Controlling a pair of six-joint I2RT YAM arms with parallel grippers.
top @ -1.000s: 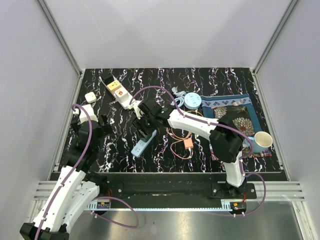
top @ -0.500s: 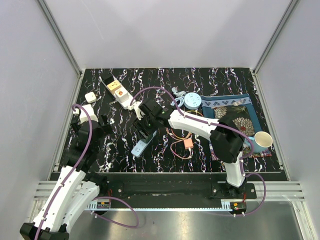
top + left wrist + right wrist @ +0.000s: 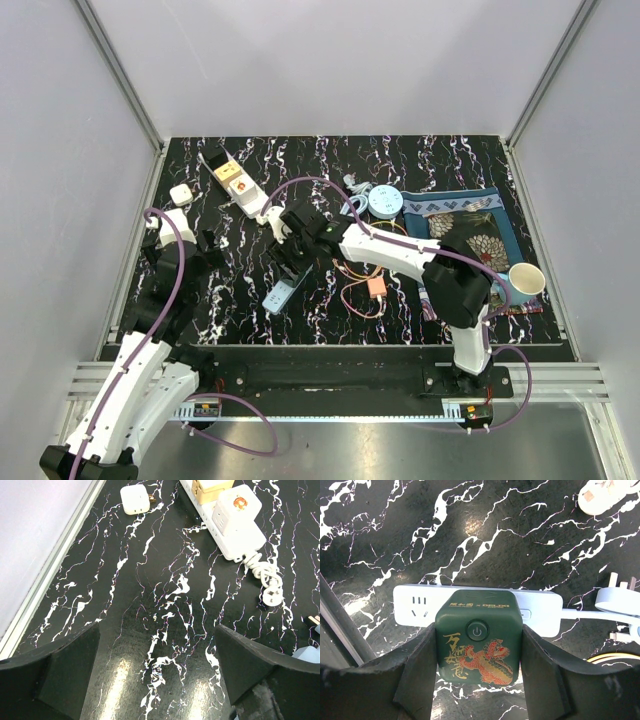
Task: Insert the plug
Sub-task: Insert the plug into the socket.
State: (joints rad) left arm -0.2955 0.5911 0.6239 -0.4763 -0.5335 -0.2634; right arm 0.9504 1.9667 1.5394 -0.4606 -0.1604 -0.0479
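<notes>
My right gripper (image 3: 479,652) is shut on a dark green cube plug (image 3: 479,642) with a power button and a red-gold dragon print, one finger pressed against each side. Just beyond it lies a pale power strip (image 3: 415,605) flat on the black marble table, and the cube covers the strip's middle. Whether its prongs are in a socket is hidden. From above, the right gripper (image 3: 293,252) hangs over that strip (image 3: 280,296). My left gripper (image 3: 157,665) stands wide open over bare table at the left (image 3: 205,250), holding nothing.
A white power strip (image 3: 235,535) carrying a yellow and a white cube adapter lies at the back left, with a white charger (image 3: 135,500) beside it. To the right are a blue round case (image 3: 383,202), orange cabling (image 3: 375,287), a patterned mat (image 3: 470,235) and a cup (image 3: 526,280).
The right gripper has shifted slightly to the right and nearer with the green plug still in it. The left arm has not moved.
</notes>
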